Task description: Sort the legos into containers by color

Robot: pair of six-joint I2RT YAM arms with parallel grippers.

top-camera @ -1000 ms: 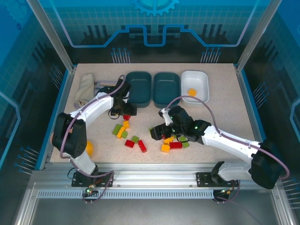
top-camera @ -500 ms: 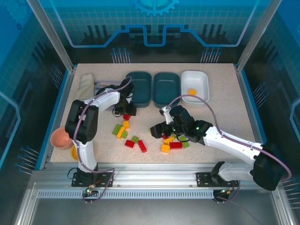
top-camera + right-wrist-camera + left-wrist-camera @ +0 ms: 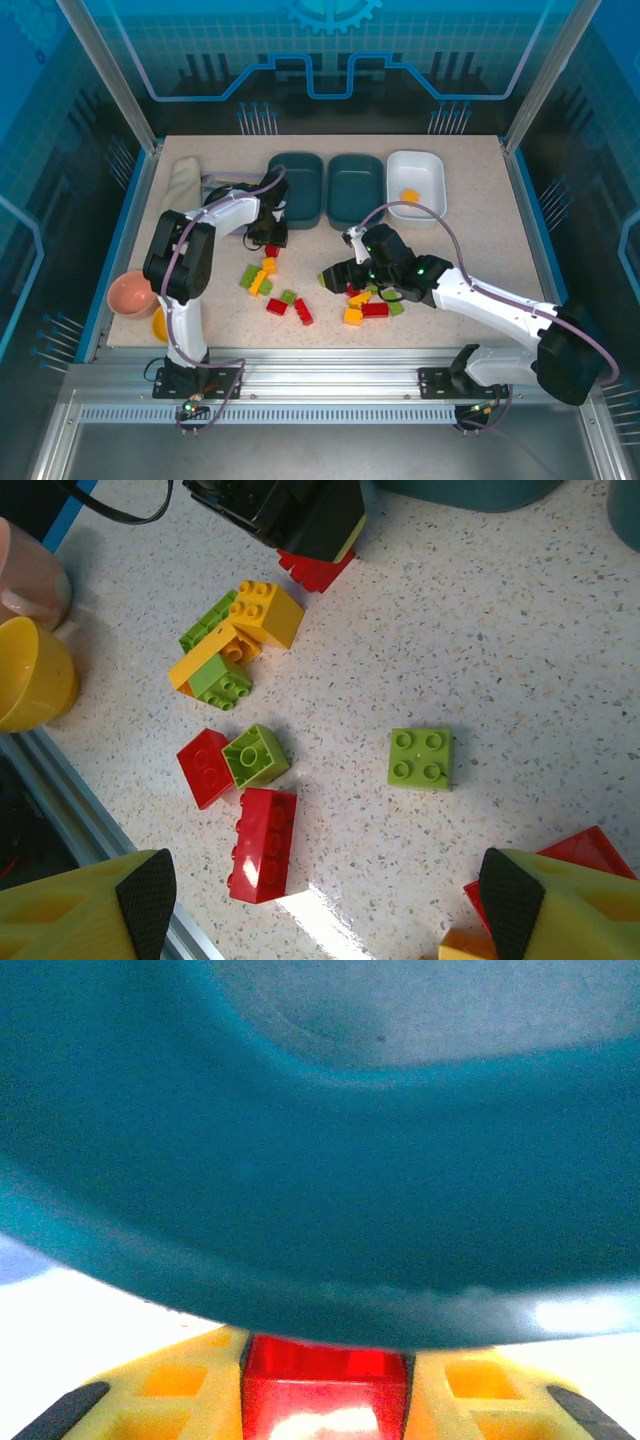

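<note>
Step in hand: left gripper (image 3: 268,237) pinches a red brick (image 3: 325,1397) between its yellow fingers (image 3: 470,1400), just in front of the left teal tray (image 3: 297,186)

Right gripper (image 3: 335,281): jaws spread, holding nothing; hovers over loose legos (image 3: 240,770) mid-table

Next move, as I judge: lift the red brick over the tray rim, then let go inside

White tray (image 3: 416,183): holds one orange brick (image 3: 409,196)

Around: pink cup (image 3: 130,294) and yellow bowl (image 3: 159,325) at the left edge, side by side

In the way: tray wall close ahead; neighbouring bricks crowd the pick spot
</note>
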